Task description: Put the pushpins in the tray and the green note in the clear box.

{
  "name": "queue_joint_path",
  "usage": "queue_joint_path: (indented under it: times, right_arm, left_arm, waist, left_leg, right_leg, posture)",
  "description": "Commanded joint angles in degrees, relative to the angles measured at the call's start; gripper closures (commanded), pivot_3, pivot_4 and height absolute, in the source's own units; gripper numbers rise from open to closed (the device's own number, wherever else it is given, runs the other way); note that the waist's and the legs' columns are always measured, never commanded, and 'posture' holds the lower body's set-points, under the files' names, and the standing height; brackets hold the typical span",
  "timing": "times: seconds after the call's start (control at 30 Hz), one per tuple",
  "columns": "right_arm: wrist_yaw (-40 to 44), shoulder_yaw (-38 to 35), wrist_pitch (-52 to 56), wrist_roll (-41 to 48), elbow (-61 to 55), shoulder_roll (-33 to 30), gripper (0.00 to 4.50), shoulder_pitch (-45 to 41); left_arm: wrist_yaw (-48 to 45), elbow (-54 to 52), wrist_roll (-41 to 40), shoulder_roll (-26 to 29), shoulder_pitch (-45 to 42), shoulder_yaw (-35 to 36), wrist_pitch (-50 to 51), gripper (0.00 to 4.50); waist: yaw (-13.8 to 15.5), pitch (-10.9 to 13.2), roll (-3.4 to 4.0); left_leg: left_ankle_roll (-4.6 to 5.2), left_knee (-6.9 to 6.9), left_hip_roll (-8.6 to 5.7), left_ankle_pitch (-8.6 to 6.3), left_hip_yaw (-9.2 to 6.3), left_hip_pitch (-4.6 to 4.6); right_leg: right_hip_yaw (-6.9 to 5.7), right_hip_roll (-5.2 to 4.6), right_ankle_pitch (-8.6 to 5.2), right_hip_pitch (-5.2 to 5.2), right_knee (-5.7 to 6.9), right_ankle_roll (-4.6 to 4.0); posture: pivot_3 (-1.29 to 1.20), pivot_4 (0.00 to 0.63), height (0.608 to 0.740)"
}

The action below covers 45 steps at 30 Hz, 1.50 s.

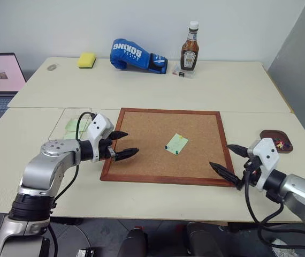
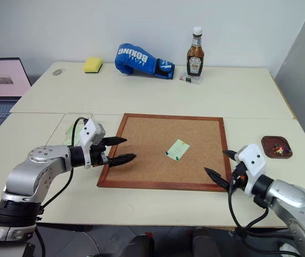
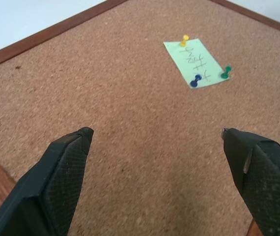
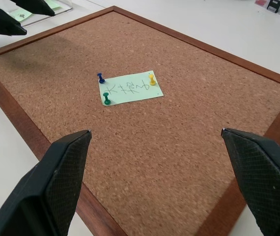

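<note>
Pale green rectangular paper note (image 4: 129,88) lying on wood-framed corkboard (image 1: 142,144), pinned by yellow, blue, green pushpins (image 4: 152,79) | left gripper (image 1: 122,144) hovering, fingers spread | right gripper (image 1: 228,160) hovering, fingers spread | dark brown tray (image 1: 276,141) sitting on tabletop (image 1: 222,85)

Pale green note (image 4: 130,88), yellow, blue, green pushpins (image 4: 152,78), brown cork board (image 1: 152,134).

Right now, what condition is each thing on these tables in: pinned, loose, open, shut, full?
green note: pinned flat to the cork board by three pushpins
pushpins: yellow, blue, green, stuck in the note
tray: holds some pins
clear box: holds pale green notes
left gripper: open, empty
right gripper: open, empty
sauce bottle: upright, capped
laptop: open, screen lit
</note>
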Motion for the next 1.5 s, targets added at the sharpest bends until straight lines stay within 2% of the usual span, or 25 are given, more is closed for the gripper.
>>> queue_joint_path:
  times: [0.03,0.83,1.0,1.2,1.5]
  right_arm:
    - [1.18,-2.38,0.4,1.9,-0.3,-0.64,0.0,-1.47]
    - [0.96,-2.19,0.47,-0.01,-0.34,-1.1,0.0,-1.39]
    - [-0.43,-0.7,-0.41,-2.6,-0.33,-0.47,0.0,-1.61]
    - [-2.33,0.75,0.04,-4.03,-0.41,0.82,0.0,-3.31]
    - [-5.47,7.21,-0.52,-8.21,3.24,5.3,0.0,-10.55]
  left_arm:
    - [-0.43,0.59,0.14,-0.07,-2.19,0.57,-2.08,0.02]
    - [-0.63,1.48,1.33,-2.53,-3.08,-0.65,-4.38,0.02]
    - [-0.57,1.88,0.98,-3.6,-3.81,-0.32,-4.48,0.73]
    - [-0.41,1.41,1.0,-5.24,-3.52,-0.86,-5.19,1.89]
    - [0.88,1.97,3.46,-10.05,-2.73,-3.89,-10.61,3.56]
  waist:
    - [0.0,0.02,-0.04]
    - [0.02,0.03,-0.06]
    - [0.04,0.03,-0.06]
    - [0.01,0.03,-0.06]
    - [-0.05,0.03,-0.06]
  left_leg:
    - [0.0,0.0,0.0,0.0,0.0,0.0]
    - [0.0,0.04,0.0,0.0,0.0,-0.02]
    - [0.0,0.09,0.0,0.0,0.0,-0.01]
    - [0.0,0.1,0.0,0.0,0.0,-0.01]
    - [0.0,0.15,0.0,0.0,-0.01,0.03]
  right_leg:
    - [0.0,0.0,0.0,0.0,0.01,0.0]
    - [0.01,-0.01,0.02,0.0,0.05,-0.01]
    - [0.0,0.0,0.02,0.01,0.08,0.0]
    - [0.01,0.0,0.04,0.01,0.09,-0.03]
    - [0.01,0.0,0.07,0.05,0.13,-0.07]
  posture:
    - [0.0,0.15,0.74]
    - [0.0,0.15,0.74]
    - [0.0,0.15,0.74]
    - [0.0,0.15,0.74]
    - [0.0,0.15,0.74]
